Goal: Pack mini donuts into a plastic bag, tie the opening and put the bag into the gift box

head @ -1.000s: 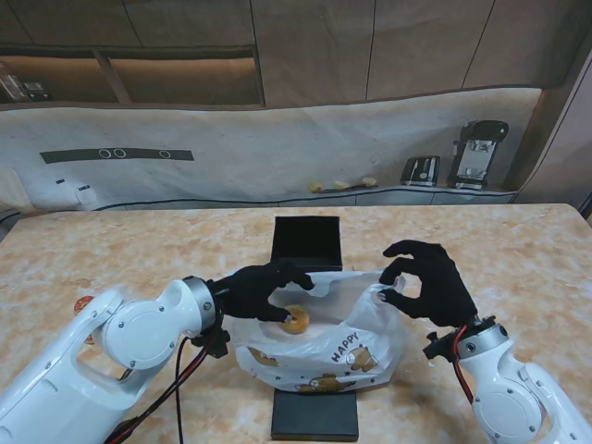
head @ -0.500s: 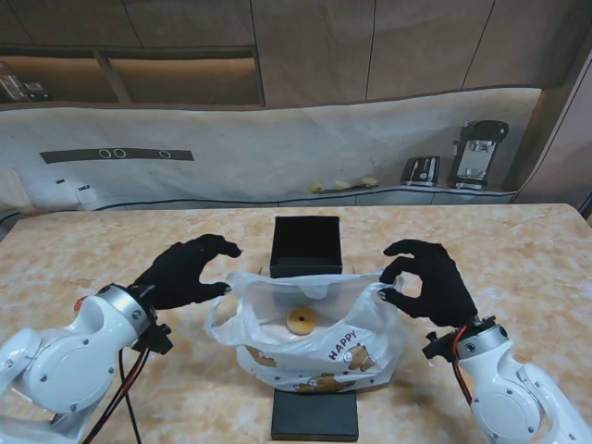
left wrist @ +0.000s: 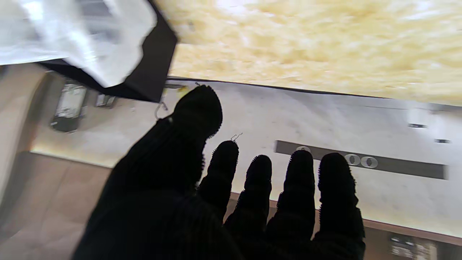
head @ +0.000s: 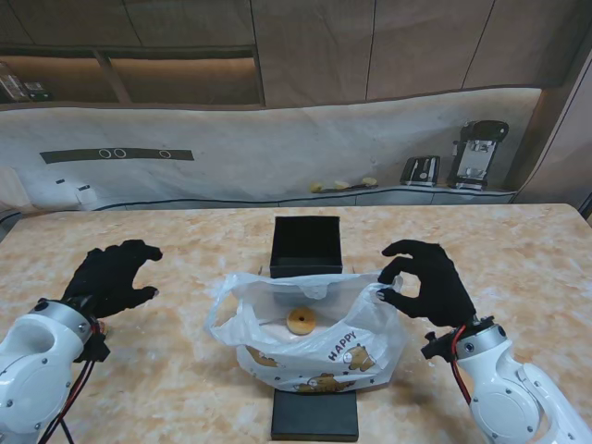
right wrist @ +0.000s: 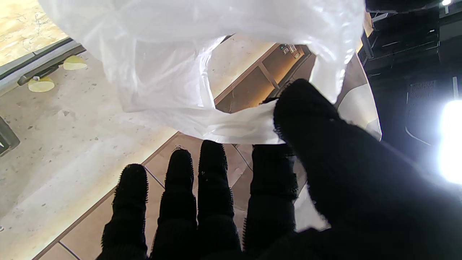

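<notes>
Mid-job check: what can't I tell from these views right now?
- Supply of further donuts: none identifiable in any view.
- Inside of the gift box: too dark in the stand view; bag covers it in the left wrist view.
- Black slab nearest me: bag overlaps it.

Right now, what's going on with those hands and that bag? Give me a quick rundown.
Left hand open, off to the bag's left. Right hand pinching the plastic bag rim, holding it open. One mini donut inside. Gift box open behind the bag, nothing blocking.

White rounded arms [head: 37, 356] with red-black cables [head: 455, 356] end in black-gloved fingers [head: 412, 250].
</notes>
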`<state>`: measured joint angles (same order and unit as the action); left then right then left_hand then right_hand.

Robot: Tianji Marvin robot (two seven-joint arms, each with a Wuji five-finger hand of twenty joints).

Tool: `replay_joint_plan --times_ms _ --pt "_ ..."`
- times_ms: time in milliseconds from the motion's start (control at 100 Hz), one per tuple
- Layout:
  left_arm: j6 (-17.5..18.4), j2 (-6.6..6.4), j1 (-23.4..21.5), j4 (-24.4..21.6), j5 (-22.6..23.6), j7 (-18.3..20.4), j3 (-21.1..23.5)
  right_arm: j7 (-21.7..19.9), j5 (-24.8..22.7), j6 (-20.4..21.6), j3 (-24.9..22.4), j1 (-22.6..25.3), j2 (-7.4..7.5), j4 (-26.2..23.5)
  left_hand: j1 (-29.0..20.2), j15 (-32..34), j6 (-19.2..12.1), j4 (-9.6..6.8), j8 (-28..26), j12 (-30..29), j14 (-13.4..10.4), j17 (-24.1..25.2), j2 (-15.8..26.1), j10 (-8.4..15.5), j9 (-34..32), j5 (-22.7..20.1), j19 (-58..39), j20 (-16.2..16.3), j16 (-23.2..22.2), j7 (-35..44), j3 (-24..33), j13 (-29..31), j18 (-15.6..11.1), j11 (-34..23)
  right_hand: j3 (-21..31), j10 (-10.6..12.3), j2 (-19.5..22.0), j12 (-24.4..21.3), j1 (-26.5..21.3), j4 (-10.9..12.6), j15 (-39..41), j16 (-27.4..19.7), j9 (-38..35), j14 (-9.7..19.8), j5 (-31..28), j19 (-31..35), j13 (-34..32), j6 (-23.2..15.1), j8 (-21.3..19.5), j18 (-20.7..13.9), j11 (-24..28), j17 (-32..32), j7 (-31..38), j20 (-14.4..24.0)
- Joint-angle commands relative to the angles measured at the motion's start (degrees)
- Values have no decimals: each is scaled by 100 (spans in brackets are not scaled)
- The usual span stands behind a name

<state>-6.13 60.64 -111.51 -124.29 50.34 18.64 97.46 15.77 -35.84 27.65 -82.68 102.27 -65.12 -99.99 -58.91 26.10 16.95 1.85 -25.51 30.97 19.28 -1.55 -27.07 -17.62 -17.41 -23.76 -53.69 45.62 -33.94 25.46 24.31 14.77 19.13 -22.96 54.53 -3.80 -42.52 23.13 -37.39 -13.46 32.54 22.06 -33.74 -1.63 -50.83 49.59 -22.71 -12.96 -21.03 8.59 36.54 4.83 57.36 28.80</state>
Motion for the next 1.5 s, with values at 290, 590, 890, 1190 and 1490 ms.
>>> replay_joint_plan --times_ms 290,590,890,1190,1490 --pt "-569 -8 248 1010 652 51 15 -128 -30 -34 30 25 -18 -26 134 -367 336 -54 338 -352 45 222 481 -84 75 60 608 -559 327 -774 -1248 -88 180 288 201 94 -46 -75 -103 -83 33 87 -65 33 -169 96 -70 -332 15 11 13 2 161 -88" --pt "-1469 22 516 1624 1188 -299 -348 -188 -16 -49 49 -5 -7 -16 89 -296 463 -71 349 -438 130 253 605 -174 262 188 697 -664 313 -928 -1555 -118 187 255 206 91 -50 -75 -100 -73 32 88 -66 33 -173 94 -75 -323 14 8 9 -2 161 -93" --pt "-2708 58 701 1969 1198 -566 -804 -196 4 -75 95 -35 -8 -2 25 201 844 -103 -128 -43 386 69 758 -417 -82 356 142 -650 48 -382 -1918 179 320 -278 205 100 -46 -74 -107 -80 34 89 -74 31 -180 98 -84 -342 11 5 10 10 161 -94" --pt "-3137 32 789 2290 1123 -525 -1074 -183 11 -75 76 -13 -11 -11 -91 443 786 -103 -229 -40 429 -97 660 -413 -260 261 -136 -779 10 -123 -1914 355 385 -407 216 91 -55 -76 -104 -75 32 88 -71 33 -180 102 -77 -336 12 13 7 4 157 -95" --pt "-3510 41 983 2677 869 -786 -1330 -204 18 -76 53 9 -8 -27 -96 749 709 -101 -730 95 424 -368 670 -398 -402 510 -536 -893 -91 692 -1779 541 370 -654 216 90 -60 -74 -100 -74 34 89 -74 30 -179 101 -82 -333 17 11 10 2 153 -97"
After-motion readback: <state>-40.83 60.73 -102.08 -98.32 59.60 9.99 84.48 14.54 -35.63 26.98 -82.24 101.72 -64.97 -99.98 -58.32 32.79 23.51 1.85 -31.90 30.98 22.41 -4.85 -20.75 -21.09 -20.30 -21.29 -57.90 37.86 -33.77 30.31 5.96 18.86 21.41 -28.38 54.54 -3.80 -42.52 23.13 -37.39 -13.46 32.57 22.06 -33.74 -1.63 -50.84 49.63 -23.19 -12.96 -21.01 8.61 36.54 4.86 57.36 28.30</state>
